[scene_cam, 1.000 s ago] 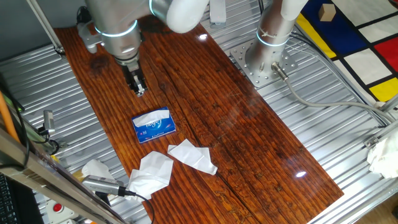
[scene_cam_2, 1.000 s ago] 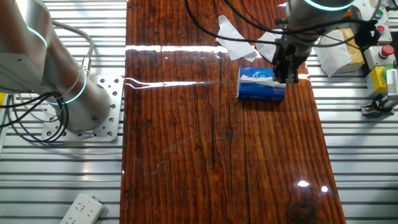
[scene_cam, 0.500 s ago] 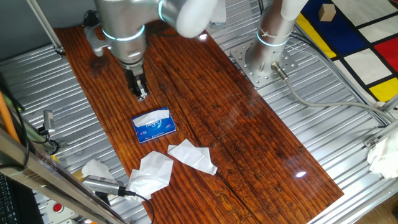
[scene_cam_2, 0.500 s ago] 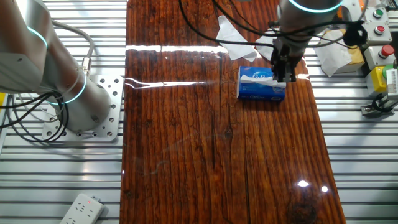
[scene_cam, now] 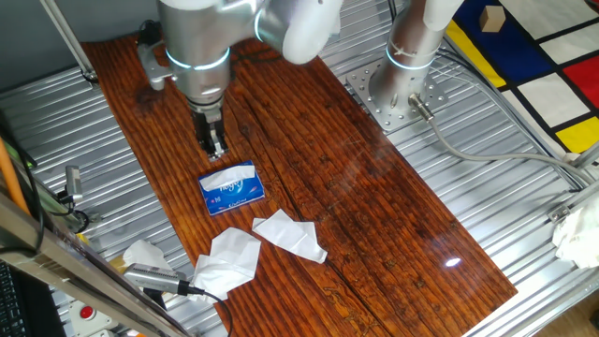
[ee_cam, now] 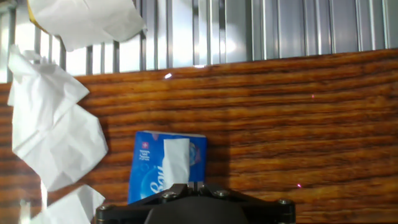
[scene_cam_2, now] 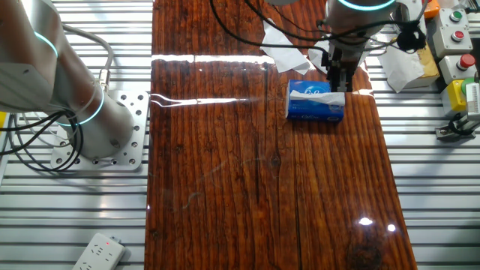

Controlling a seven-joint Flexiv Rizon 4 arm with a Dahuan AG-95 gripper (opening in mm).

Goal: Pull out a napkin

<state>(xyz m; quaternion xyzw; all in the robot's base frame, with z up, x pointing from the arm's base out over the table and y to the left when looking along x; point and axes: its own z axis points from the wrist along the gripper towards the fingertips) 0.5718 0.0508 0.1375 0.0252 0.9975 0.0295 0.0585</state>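
The small blue tissue pack (scene_cam: 231, 190) lies on the wooden table (scene_cam: 337, 187). The napkin (ee_cam: 175, 158), a white sheet, sticks out of the slot on top of the pack; it also shows in the other fixed view (scene_cam_2: 319, 88). My gripper (scene_cam: 214, 148) hangs well above the far end of the pack, fingers pointing down and pressed together, holding nothing. In the hand view the gripper (ee_cam: 194, 185) sits at the bottom edge, just right of the napkin's near end. In the other fixed view the gripper (scene_cam_2: 339, 81) is over the pack's right end.
Loose white tissues lie on the table in front of the pack: one flat with pointed corners (scene_cam: 290, 234), one crumpled (scene_cam: 229, 257), and another (scene_cam: 142, 253) at the table edge. A second arm's base (scene_cam: 402, 84) stands to the side on the metal slats.
My arm has moved across the table toward the pack; the shut gripper now hangs closer to the pack's end. The pack and the tissues have not moved.
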